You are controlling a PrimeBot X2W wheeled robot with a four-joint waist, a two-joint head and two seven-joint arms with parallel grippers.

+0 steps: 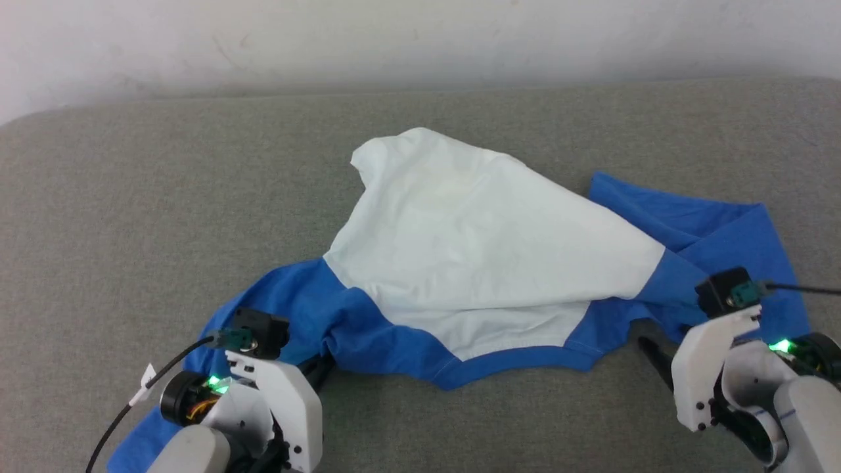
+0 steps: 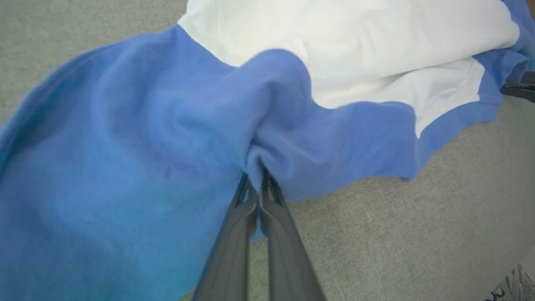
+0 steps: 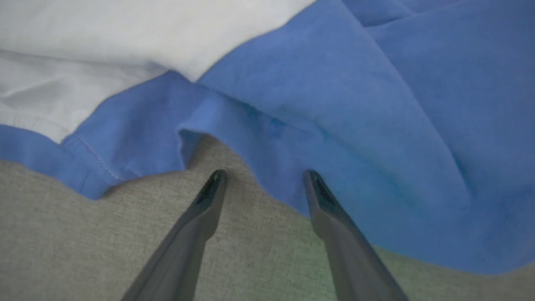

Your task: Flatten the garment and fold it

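Garment (image 1: 486,249) sprawls left-to-right across the grey padded surface (image 1: 131,197). Left gripper (image 2: 256,179) pinches its near-left blue fold; right gripper (image 3: 264,177), open, sits at the near-right blue edge, not gripping.

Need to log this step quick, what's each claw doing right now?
Left claw: closed, pinching a blue fold of the garment.
Right claw: open, holding nothing, tips at the garment's blue edge.
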